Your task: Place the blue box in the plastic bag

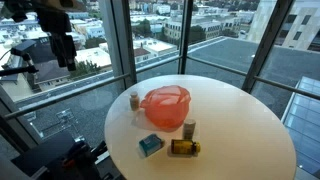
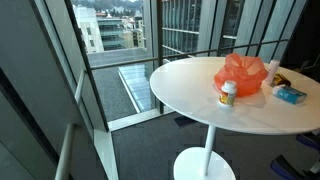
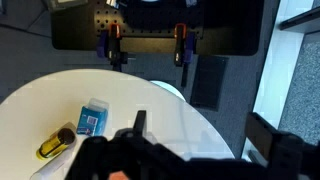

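Your gripper (image 3: pixel 150 155) is a dark blur cut off by the wrist view's bottom edge; you cannot read its jaws, and it hides the table (image 3: pixel 40 100) beneath it.

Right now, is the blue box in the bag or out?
Out. In an exterior view the box lies on the table, apart from the bag.

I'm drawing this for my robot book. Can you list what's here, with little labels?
table: round, white
plastic bag: red-orange, near the table's middle
blue box: on the table beside the bag, not inside
yellow bottle: lying next to the blue box
white-capped bottle: upright beside the bag
gripper: up high, off to the table's side; open or shut unclear
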